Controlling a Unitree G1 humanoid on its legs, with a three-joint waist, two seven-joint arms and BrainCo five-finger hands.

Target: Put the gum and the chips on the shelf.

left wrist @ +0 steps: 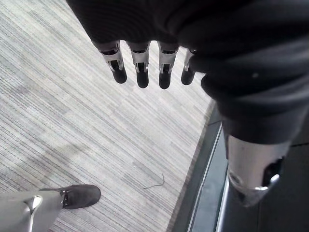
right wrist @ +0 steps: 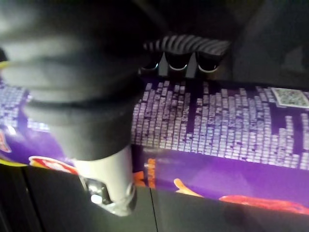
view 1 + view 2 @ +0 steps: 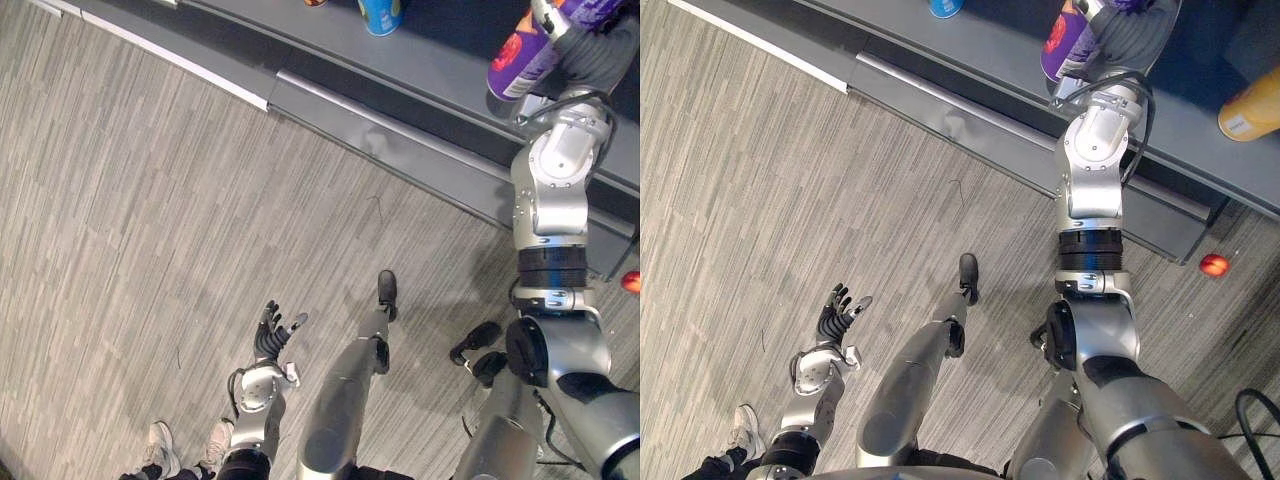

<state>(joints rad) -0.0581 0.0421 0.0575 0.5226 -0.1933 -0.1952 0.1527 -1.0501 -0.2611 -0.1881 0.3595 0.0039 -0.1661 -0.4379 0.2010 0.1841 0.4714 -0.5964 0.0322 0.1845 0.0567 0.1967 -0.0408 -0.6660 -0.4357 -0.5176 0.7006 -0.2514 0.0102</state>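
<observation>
right hand curled round the purple chips can over the shelf; left hand hangs with fingers spread.

Bright, even light falls on the floor, while the shelf lies dim.

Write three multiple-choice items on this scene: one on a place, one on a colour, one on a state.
1. Where does the small red object lie? A on the floor beside the shelf; B on top of the shelf; C in a robot hand.
2. What colour is the chips can in the right robot hand? A green; B purple; C white.
3. How is the left robot hand? A open, empty; B shut on gum; C shut on a can.
1 A: it rests on the floor off the shelf's corner. 2 B: purple wrap shows under the curled fingers. 3 A: its fingers are straight, holding nothing.
</observation>
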